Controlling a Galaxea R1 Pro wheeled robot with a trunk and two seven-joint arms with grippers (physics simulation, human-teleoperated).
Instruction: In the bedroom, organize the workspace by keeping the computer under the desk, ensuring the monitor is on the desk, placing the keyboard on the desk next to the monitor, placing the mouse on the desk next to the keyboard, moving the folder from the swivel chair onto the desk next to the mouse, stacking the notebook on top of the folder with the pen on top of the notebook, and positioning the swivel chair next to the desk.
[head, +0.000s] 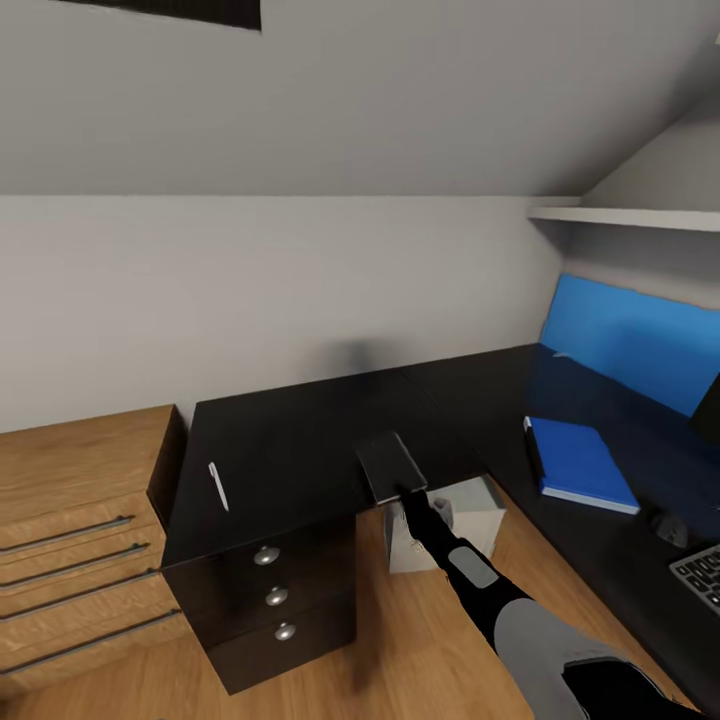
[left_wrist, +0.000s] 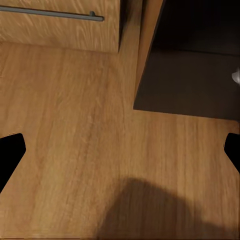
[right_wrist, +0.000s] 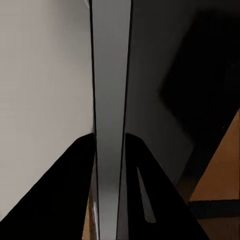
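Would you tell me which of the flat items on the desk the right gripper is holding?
The dark grey notebook, clamped edge-on in the right gripper at the desk's front edge. The blue folder and the pen lie untouched on the top.

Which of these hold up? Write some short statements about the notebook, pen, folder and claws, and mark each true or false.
1. The right claw is shut on the notebook. True.
2. The pen lies on the notebook. False: it lies apart, on the bare desk.
3. The folder lies on the desk. True.
4. The left claw holds the pen. False: it is open over the wood floor.
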